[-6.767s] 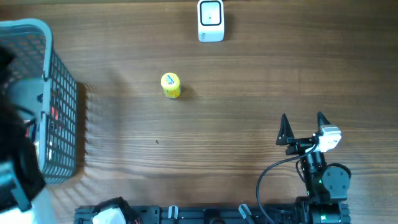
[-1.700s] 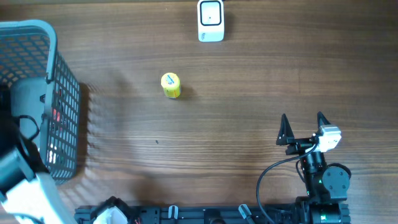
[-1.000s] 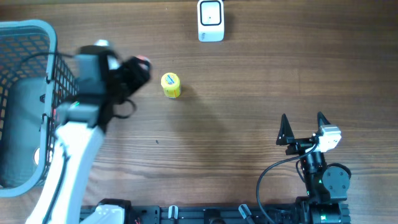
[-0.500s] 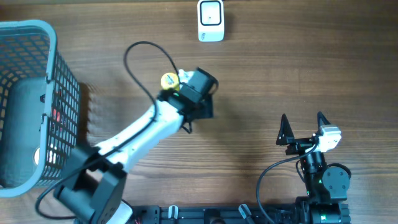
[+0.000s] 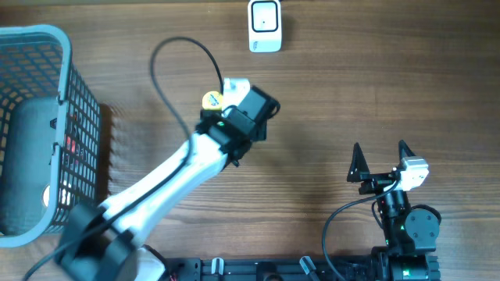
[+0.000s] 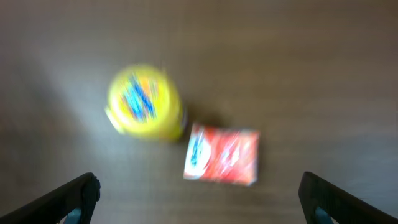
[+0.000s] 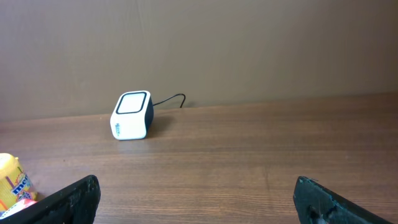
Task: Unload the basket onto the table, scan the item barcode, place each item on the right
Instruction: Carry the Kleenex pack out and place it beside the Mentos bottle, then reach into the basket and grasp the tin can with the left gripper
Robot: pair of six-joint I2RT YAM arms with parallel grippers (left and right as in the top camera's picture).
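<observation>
A small red packet point(image 6: 222, 155) lies flat on the wooden table, right beside a yellow round can point(image 6: 143, 102) with a blue and orange label. My left gripper point(image 6: 199, 200) hovers above them, open, with both fingers well clear of the packet. In the overhead view the left wrist point(image 5: 248, 115) covers the packet and only the yellow can point(image 5: 211, 100) peeks out. The white barcode scanner point(image 5: 265, 26) stands at the far edge, also visible as the scanner point(image 7: 131, 116) in the right wrist view. My right gripper point(image 5: 380, 152) rests open and empty at the near right.
A grey wire basket point(image 5: 78, 117) stands at the left edge with red items inside. The left arm stretches diagonally from the near left corner, its black cable point(image 5: 168, 70) looping above it. The scanner's cable point(image 7: 171, 99) trails behind it.
The left arm swung out of the basket and rightward over the yellow can, carrying the red packet. Its jaws have opened and the packet now lies on the table. The right arm stayed still.
</observation>
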